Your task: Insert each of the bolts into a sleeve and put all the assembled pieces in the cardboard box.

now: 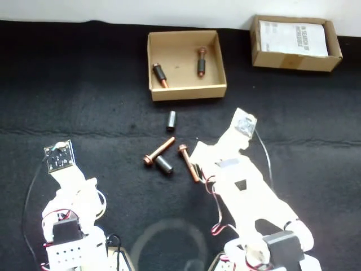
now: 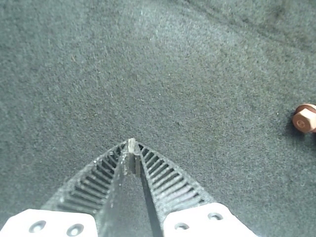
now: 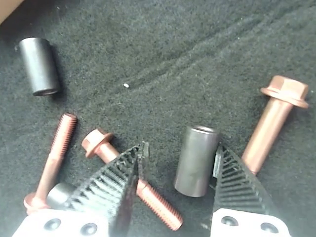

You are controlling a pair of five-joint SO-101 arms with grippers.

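The open cardboard box [image 1: 155, 90] at the back holds two bolts that sit in sleeves [image 1: 201, 62]. On the black mat in front of it lie a small sleeve [image 1: 171, 119], a copper bolt [image 1: 159, 151], a dark sleeve [image 1: 164, 164] and another bolt [image 1: 189, 162]. My right gripper [image 3: 181, 147] is open low over the mat. An upright-looking dark sleeve [image 3: 197, 160] stands between its fingers, with bolts [image 3: 276, 118] [image 3: 128, 182] to either side. My left gripper [image 2: 131, 145] is shut and empty over bare mat, and a bolt head [image 2: 304, 117] lies off to one side.
A second cardboard box [image 1: 296, 59] with a printed sheet stands at the back right. A further bolt [image 3: 49, 163] lies beside the right gripper. The left arm [image 1: 73, 189] stays at the front left, with open mat around it.
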